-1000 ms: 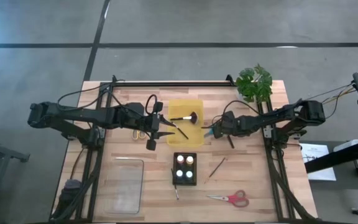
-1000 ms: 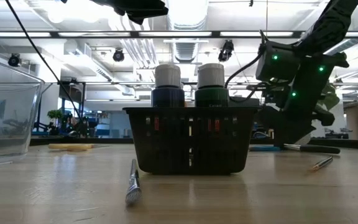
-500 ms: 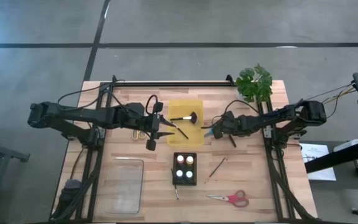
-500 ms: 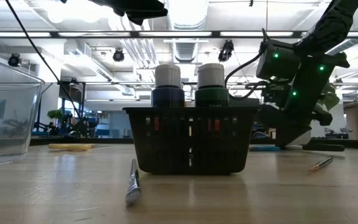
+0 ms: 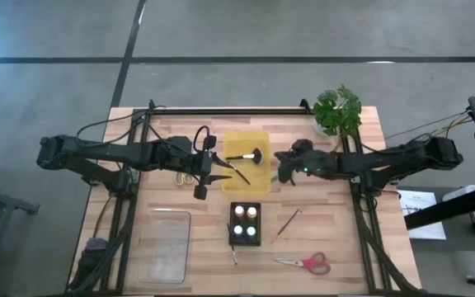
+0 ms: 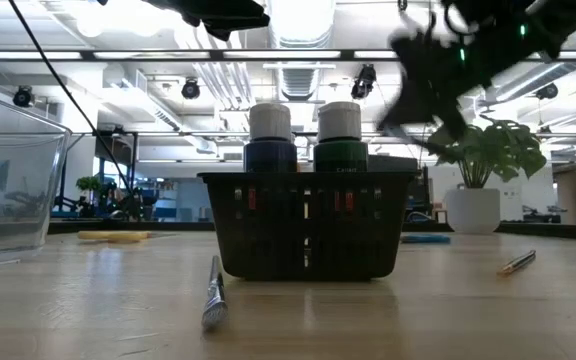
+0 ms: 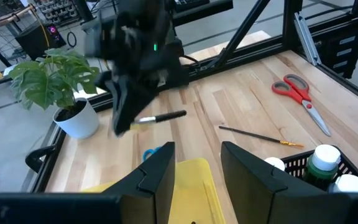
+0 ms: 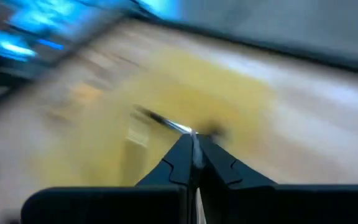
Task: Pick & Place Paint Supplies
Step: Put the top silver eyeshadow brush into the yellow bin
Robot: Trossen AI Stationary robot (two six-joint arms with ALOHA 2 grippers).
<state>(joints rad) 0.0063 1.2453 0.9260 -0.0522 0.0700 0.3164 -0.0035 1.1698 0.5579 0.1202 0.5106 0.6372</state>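
Wooden table (image 5: 336, 239), both arms out over its far half. The right arm has changed most: a second ago it was crouched low on the boards just right of the yellow tray (image 5: 246, 137); it has since risen and now sits higher and closer to the tray's right edge. The left arm has not shifted; the left gripper (image 5: 204, 176) hangs over the tray's left edge, fingers part-way apart with nothing between them. The black basket (image 5: 246, 238), near of the tray, holds its paint bottles (image 6: 270, 122) as before. The right gripper (image 5: 285, 167) has pinched fully closed, and the left wrist view shows a thin dark-handled paintbrush (image 7: 164, 116) sticking out of it sideways. The brush that lay on the boards by that gripper is gone from there, so we take this as a clean pick. The tray already holds the broad black-bristled brush (image 5: 251, 154). We judge the carry to the tray is under way, with release over it next. Two loose brushes remain on the table: one right of the basket (image 5: 287, 221), one near of it (image 5: 234, 255).
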